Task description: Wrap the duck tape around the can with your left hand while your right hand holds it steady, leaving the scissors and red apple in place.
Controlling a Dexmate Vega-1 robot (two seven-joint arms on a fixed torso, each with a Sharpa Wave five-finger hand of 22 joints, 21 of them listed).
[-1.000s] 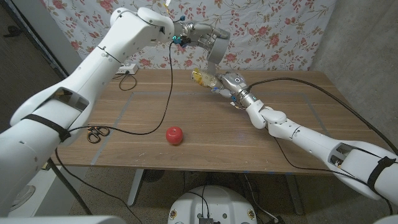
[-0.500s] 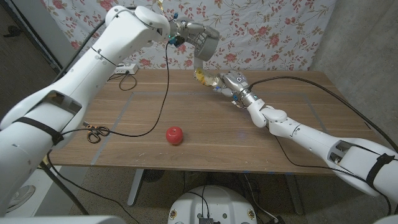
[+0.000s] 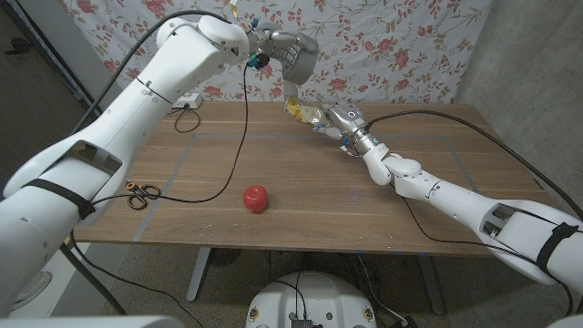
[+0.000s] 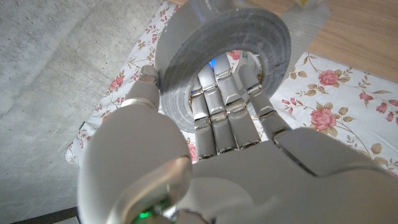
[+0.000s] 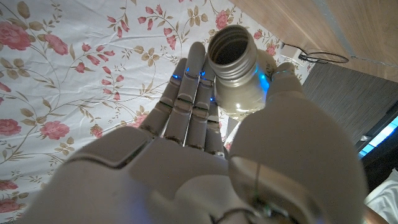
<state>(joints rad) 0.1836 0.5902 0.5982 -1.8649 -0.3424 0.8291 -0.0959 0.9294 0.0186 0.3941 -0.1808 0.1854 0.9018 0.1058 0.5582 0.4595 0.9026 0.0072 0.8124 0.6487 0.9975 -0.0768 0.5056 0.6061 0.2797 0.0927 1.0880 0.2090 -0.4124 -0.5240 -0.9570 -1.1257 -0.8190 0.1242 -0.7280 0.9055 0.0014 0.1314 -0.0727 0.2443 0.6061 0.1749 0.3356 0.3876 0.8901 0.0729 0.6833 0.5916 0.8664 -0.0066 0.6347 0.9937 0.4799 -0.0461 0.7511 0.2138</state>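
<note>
**Both hands are working at the far side of the bench**

The wooden bench (image 3: 437,164) is carrying the things, and a flowered cloth (image 3: 392,46) is hanging behind it. The left hand (image 3: 293,56) is hanging above the far middle of the bench; its fingers (image 4: 214,115) are passing through the hole of the grey duck tape (image 4: 249,37) roll and its thumb is pressing on the outer side, so it is gripping the roll. A strip of tape is running down from the roll to the can (image 3: 304,113). The right hand (image 3: 342,121) is closing its fingers around the can (image 5: 239,68), which is lying tilted, its open threaded mouth pointing away from the palm. The red apple (image 3: 256,197) is sitting near the front middle. The scissors (image 3: 139,194) are lying near the front left edge, well apart from the apple.
</note>
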